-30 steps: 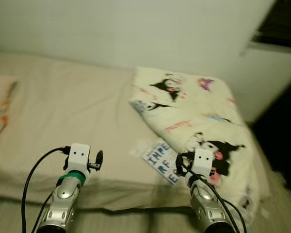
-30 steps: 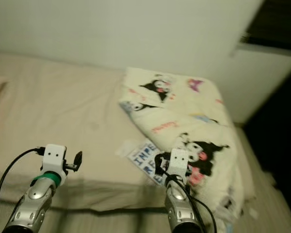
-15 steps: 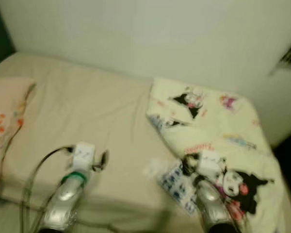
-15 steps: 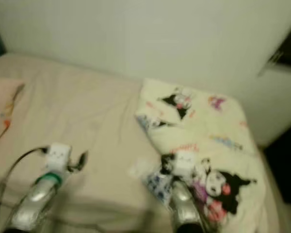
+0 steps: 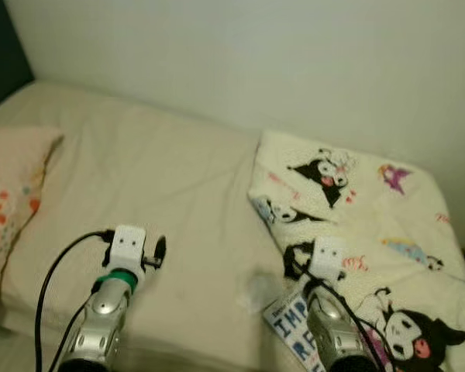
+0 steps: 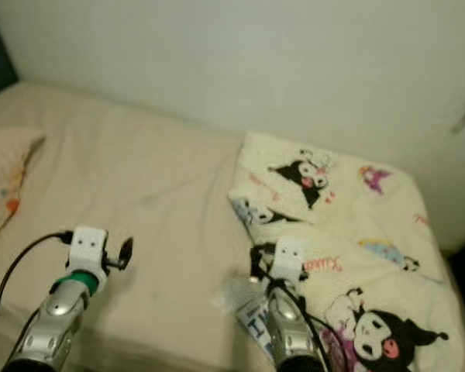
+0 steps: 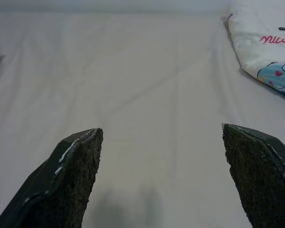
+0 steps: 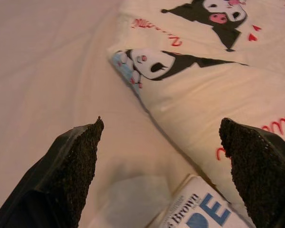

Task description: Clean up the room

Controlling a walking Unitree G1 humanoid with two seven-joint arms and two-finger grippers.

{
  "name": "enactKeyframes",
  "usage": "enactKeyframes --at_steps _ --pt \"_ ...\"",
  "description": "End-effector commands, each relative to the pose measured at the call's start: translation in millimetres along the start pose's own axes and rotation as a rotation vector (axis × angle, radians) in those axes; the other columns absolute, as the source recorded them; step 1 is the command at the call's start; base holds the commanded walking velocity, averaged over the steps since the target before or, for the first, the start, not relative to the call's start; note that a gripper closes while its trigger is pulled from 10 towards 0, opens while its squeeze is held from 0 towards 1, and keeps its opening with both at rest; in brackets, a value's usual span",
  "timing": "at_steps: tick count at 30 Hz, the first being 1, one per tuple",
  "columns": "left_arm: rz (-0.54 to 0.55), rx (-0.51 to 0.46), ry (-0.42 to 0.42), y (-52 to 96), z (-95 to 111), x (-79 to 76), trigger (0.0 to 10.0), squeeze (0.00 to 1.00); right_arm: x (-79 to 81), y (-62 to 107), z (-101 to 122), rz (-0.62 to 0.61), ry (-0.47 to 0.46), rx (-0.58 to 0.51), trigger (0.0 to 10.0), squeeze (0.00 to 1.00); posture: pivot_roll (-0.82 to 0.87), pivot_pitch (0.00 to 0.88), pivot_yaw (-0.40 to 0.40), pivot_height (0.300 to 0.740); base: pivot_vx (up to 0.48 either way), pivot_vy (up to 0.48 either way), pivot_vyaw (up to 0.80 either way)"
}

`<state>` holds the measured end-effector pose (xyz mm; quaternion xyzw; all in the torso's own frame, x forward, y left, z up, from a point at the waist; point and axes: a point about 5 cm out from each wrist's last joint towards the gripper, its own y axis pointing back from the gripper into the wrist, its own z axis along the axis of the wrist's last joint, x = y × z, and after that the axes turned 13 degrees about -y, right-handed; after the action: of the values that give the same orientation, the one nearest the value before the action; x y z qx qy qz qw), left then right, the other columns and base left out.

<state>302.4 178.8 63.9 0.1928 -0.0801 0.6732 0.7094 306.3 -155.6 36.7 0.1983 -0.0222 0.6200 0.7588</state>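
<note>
A cream blanket (image 5: 356, 209) printed with black cartoon figures lies folded on the right side of a bed with a beige sheet (image 5: 155, 186). At the blanket's near edge lies a white book with blue letters (image 5: 288, 329), and beside it a crumpled white wrapper (image 5: 257, 288). My right gripper (image 8: 161, 120) is open and hovers just above the book (image 8: 199, 213) and the wrapper (image 8: 128, 194), holding nothing. My left gripper (image 7: 160, 128) is open over bare sheet, with the blanket's corner (image 7: 266, 42) off to one side.
A pink pillow with orange flowers (image 5: 4, 194) lies at the bed's left end. A pale wall (image 5: 256, 62) runs along the far side of the bed. The bed's near edge is just below my arms.
The camera has swung left and steadied from blur, so the blanket sits further right and the pillow has come into view. Both arms hold the same pose.
</note>
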Motion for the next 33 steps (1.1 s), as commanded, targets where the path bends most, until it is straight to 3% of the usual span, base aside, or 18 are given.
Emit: enactKeyframes --at_steps 1,33 --pt "-0.023 0.024 -0.004 3.1 -5.8 -6.7 10.0 0.0 -7.6 0.8 -2.3 -0.021 -0.003 0.011 10.0 0.0 0.12 0.0 -0.025 0.74 0.0 0.0 0.0" --pt "-0.025 0.049 -0.001 4.8 -10.8 -7.8 10.0 0.0 -3.9 1.0 -5.2 0.001 -0.019 0.032 10.0 0.0 0.12 0.0 -0.029 0.66 0.0 0.0 0.0"
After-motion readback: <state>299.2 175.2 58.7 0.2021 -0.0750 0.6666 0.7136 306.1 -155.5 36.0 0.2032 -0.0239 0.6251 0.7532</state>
